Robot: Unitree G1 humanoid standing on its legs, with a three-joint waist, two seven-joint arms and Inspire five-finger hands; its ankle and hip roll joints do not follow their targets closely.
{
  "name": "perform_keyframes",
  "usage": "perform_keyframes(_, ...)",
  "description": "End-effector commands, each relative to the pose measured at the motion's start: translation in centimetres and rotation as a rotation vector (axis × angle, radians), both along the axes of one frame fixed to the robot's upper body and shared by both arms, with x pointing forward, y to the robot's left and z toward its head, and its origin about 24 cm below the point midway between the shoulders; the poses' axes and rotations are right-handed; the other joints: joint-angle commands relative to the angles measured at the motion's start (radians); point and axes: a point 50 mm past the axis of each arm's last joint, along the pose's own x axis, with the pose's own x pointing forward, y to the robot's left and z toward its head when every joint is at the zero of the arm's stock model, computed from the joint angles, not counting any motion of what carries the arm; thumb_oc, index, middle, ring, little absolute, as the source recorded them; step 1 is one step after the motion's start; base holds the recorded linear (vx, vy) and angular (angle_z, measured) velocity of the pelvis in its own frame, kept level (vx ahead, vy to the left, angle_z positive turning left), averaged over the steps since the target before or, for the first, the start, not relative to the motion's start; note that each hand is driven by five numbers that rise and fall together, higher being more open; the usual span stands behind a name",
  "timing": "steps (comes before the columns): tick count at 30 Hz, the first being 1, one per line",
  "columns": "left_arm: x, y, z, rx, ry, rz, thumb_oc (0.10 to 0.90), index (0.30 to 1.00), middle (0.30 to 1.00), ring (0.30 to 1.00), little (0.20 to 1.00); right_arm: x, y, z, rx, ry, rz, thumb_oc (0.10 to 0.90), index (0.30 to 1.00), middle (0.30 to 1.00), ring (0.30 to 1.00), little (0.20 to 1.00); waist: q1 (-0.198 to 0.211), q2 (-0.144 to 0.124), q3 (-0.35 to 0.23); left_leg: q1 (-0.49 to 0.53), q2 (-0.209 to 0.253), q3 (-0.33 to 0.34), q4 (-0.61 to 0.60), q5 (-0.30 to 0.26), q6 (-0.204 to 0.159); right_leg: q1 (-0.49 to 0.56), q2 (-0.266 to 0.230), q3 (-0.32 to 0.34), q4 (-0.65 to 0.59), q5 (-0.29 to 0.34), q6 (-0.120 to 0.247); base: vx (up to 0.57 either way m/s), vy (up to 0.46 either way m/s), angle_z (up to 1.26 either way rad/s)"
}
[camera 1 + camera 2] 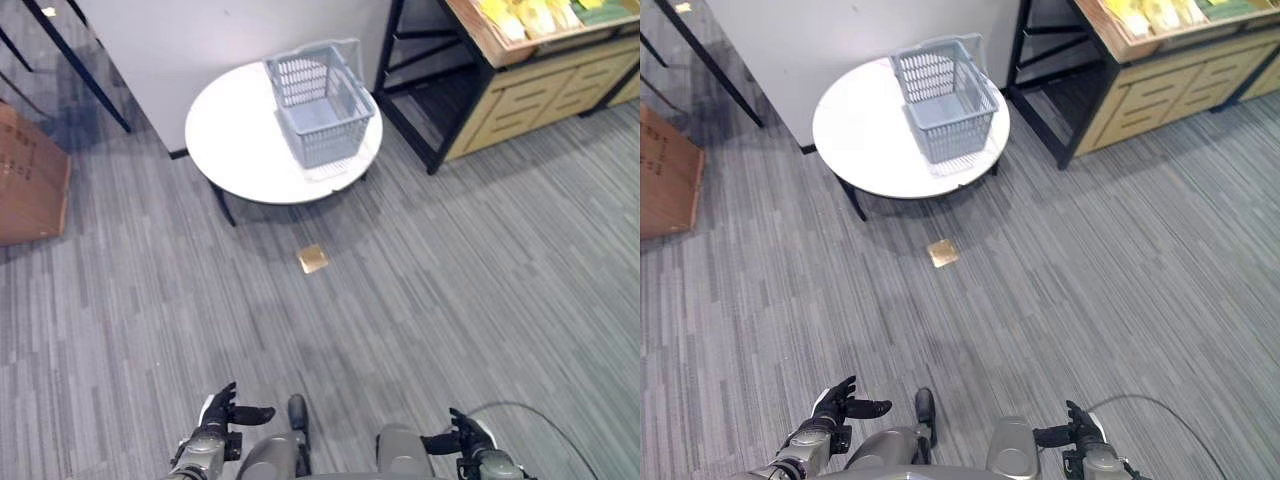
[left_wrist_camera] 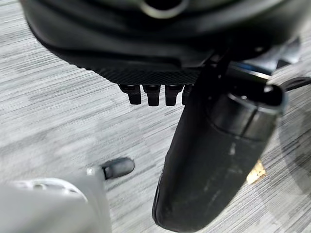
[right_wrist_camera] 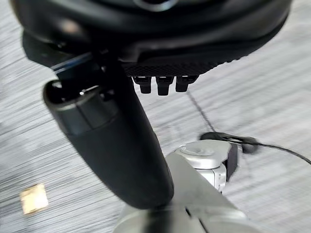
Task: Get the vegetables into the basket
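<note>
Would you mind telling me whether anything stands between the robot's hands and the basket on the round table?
Nothing visible does. Bare carpet lies between the left hand, the right hand and the basket; a small gold floor plate lies flat.

No text, label, number or sign can be read on anything here.

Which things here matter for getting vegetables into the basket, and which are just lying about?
For the job: basket on the round white table; yellow produce on the wooden shelf; left hand and right hand, both empty.

Lying about: cardboard box; small brown square on the carpet.
</note>
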Motion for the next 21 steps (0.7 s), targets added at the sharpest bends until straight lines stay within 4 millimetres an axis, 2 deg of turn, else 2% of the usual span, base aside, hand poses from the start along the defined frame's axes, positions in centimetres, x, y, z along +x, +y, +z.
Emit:
perform_keyframes(1, -0.9, 0.9, 0.0, -0.002, -0.015, 0.055, 0.9, 1.0, 1.0, 1.0, 1.0, 3.1, 1.3, 1.0, 0.027, -0.119, 0.086, 0.9, 1.0, 1.0, 1.0, 1.0, -0.027, 0.015, 0.04, -0.05, 0.058, -0.032, 0.079, 0.013, -0.111, -0.006, 0.035, -0.098, -0.274, 0.186, -0.004, 0.4, 0.055, -0.22)
perform_keyframes(3, -0.8, 1.0, 0.0, 0.004, -0.01, 0.055, 0.9, 1.0, 1.0, 1.0, 1.0, 3.6, 1.5, 1.1, 0.033, -0.138, 0.083, 0.9, 1.0, 1.0, 1.0, 1.0, -0.042, 0.002, 0.053, 0.004, 0.045, -0.038, 0.07, -0.024, -0.122, -0.036, 0.03, -0.148, -0.393, 0.16, 0.005, 0.33, -0.047, -0.24)
perform_keyframes(4, -0.8, 1.0, 0.0, 0.004, -0.01, 0.055, 0.9, 1.0, 1.0, 1.0, 1.0, 3.6, 1.5, 1.1, 0.033, -0.138, 0.083, 0.9, 1.0, 1.0, 1.0, 1.0, -0.042, 0.002, 0.054, 0.005, 0.046, -0.039, 0.07, -0.024, -0.122, -0.034, 0.03, -0.148, -0.393, 0.16, 0.005, 0.62, -0.203, 0.05)
perform_keyframes(5, -1.1, 0.7, -0.2, 0.004, 0.005, 0.05, 0.9, 1.0, 1.0, 1.0, 1.0, 3.8, 1.5, 1.1, 0.031, -0.135, 0.083, 0.9, 1.0, 1.0, 1.0, 1.0, -0.075, -0.014, 0.044, 0.093, 0.033, -0.058, 0.057, -0.065, -0.155, -0.079, 0.012, -0.165, -0.661, 0.231, 0.047, 0.5, -0.162, 0.19)
perform_keyframes(6, -1.1, 0.7, -0.2, 0.003, 0.005, 0.05, 0.9, 1.0, 1.0, 1.0, 1.0, 3.8, 1.5, 1.1, 0.03, -0.135, 0.083, 0.9, 1.0, 1.0, 1.0, 1.0, -0.075, -0.009, 0.05, 0.101, 0.039, -0.059, 0.057, -0.069, -0.156, -0.067, 0.017, -0.169, -0.668, 0.233, 0.047, 0.83, -0.285, 0.29)
perform_keyframes(7, -1.5, 0.7, -0.3, 0.01, 0.016, 0.049, 0.9, 1.0, 1.0, 1.0, 1.0, 3.3, 1.7, 0.9, 0.036, -0.122, 0.093, 0.9, 1.0, 1.0, 1.0, 1.0, -0.103, -0.01, 0.038, 0.157, 0.042, -0.083, 0.059, -0.083, -0.175, -0.093, 0.024, -0.126, -0.738, 0.272, 0.064, 0.64, -0.274, 0.47)
perform_keyframes(8, -2.1, 0.6, -0.5, 0.003, 0.028, 0.062, 0.9, 1.0, 1.0, 1.0, 1.0, 2.4, 1.6, 0.6, 0.036, -0.094, 0.094, 0.9, 1.0, 1.0, 1.0, 1.0, -0.103, -0.005, 0.029, 0.204, 0.055, -0.112, 0.072, -0.081, -0.192, -0.087, 0.044, -0.101, -0.674, 0.268, 0.059, 0.63, -0.275, 0.65)
perform_keyframes(11, -2.5, 0.4, -0.7, -0.003, 0.04, 0.09, 0.9, 1.0, 1.0, 1.0, 1.0, 2.5, 1.4, 0.7, 0.03, -0.098, 0.091, 0.9, 1.0, 1.0, 1.0, 1.0, -0.102, -0.002, 0.021, 0.213, 0.067, -0.129, 0.106, -0.076, -0.207, -0.074, 0.056, -0.118, -0.637, 0.253, 0.036, 0.37, -0.234, 0.63)
perform_keyframes(13, -2.8, 0.1, -0.9, -0.015, 0.047, 0.104, 0.9, 1.0, 1.0, 1.0, 1.0, 2.3, 1.1, 0.7, 0.027, -0.098, 0.095, 0.9, 1.0, 1.0, 1.0, 1.0, -0.105, 0.01, 0.01, 0.215, 0.093, -0.143, 0.14, -0.025, -0.232, -0.057, 0.082, -0.138, -0.61, 0.21, 0.007, 0.26, -0.239, 0.35)
perform_keyframes(14, -2.8, -0.1, -0.9, -0.024, 0.046, 0.106, 0.9, 1.0, 1.0, 1.0, 1.0, 2.4, 0.9, 0.9, 0.023, -0.102, 0.099, 0.9, 1.0, 1.0, 1.0, 1.0, -0.102, 0.013, 0.007, 0.195, 0.105, -0.147, 0.197, 0.024, -0.249, -0.043, 0.09, -0.15, -0.599, 0.185, -0.01, 0.37, -0.42, -0.01)
perform_keyframes(15, -2.2, -0.5, -0.8, -0.039, 0.024, 0.096, 0.9, 1.0, 1.0, 1.0, 1.0, 2.6, 0.3, 1.2, 0.006, -0.114, 0.092, 0.9, 1.0, 1.0, 1.0, 1.0, -0.1, 0.011, 0.016, 0.127, 0.116, -0.163, 0.329, 0.122, -0.277, -0.013, 0.102, -0.159, -0.581, 0.144, -0.042, 0.31, -0.414, 0.12)
perform_keyframes(16, -1.7, -0.7, -0.7, -0.041, 0.011, 0.087, 0.9, 1.0, 1.0, 1.0, 1.0, 2.6, -0.1, 1.3, -0.005, -0.119, 0.087, 0.9, 1.0, 1.0, 1.0, 1.0, -0.098, 0.001, 0.024, 0.082, 0.118, -0.163, 0.42, 0.157, -0.288, 0.001, 0.1, -0.159, -0.577, 0.129, -0.058, 0.22, -0.316, 0.36)
perform_keyframes(17, -1.7, -0.7, -0.7, -0.041, 0.011, 0.087, 0.9, 1.0, 1.0, 1.0, 1.0, 2.6, -0.1, 1.3, -0.005, -0.12, 0.087, 0.9, 1.0, 1.0, 1.0, 1.0, -0.1, 0.002, 0.023, 0.078, 0.119, -0.164, 0.424, 0.155, -0.288, 0.0, 0.101, -0.16, -0.576, 0.128, -0.058, 0.16, -0.227, 0.38)
perform_keyframes(18, -1.4, -0.8, -0.6, -0.043, 0.002, 0.077, 0.9, 1.0, 1.0, 1.0, 1.0, 2.7, -0.3, 1.4, -0.012, -0.122, 0.087, 0.9, 1.0, 1.0, 1.0, 1.0, -0.097, -0.006, 0.031, 0.048, 0.126, -0.15, 0.484, 0.177, -0.289, 0.02, 0.106, -0.16, -0.573, 0.11, -0.075, 0.25, -0.284, 0.29)
perform_keyframes(19, -1.0, -1.0, -0.4, -0.046, -0.012, 0.068, 0.9, 1.0, 1.0, 1.0, 1.0, 2.4, -0.9, 1.4, -0.029, -0.117, 0.055, 0.9, 1.0, 1.0, 1.0, 1.0, -0.093, -0.012, 0.042, 0.006, 0.149, -0.099, 0.514, 0.192, -0.277, 0.055, 0.111, -0.163, -0.567, 0.078, -0.094, 0.25, -0.283, 0.27)
perform_keyframes(20, -1.0, -1.0, -0.4, -0.046, -0.012, 0.068, 0.9, 1.0, 1.0, 1.0, 1.0, 2.4, -0.9, 1.4, -0.029, -0.117, 0.055, 0.9, 1.0, 1.0, 1.0, 1.0, -0.092, -0.01, 0.044, 0.006, 0.152, -0.099, 0.518, 0.189, -0.277, 0.056, 0.113, -0.163, -0.566, 0.077, -0.094, 0.33, -0.279, 0.28)
perform_keyframes(21, -0.8, -1.3, -0.4, -0.052, -0.023, 0.054, 0.9, 1.0, 1.0, 1.0, 1.0, 1.7, -1.5, 1.3, -0.04, -0.097, 0.023, 0.9, 1.0, 1.0, 1.0, 1.0, -0.08, -0.016, 0.049, -0.085, 0.141, -0.062, 0.505, 0.169, -0.266, 0.103, 0.108, -0.167, -0.579, 0.06, -0.095, 0.26, -0.15, 0.21)
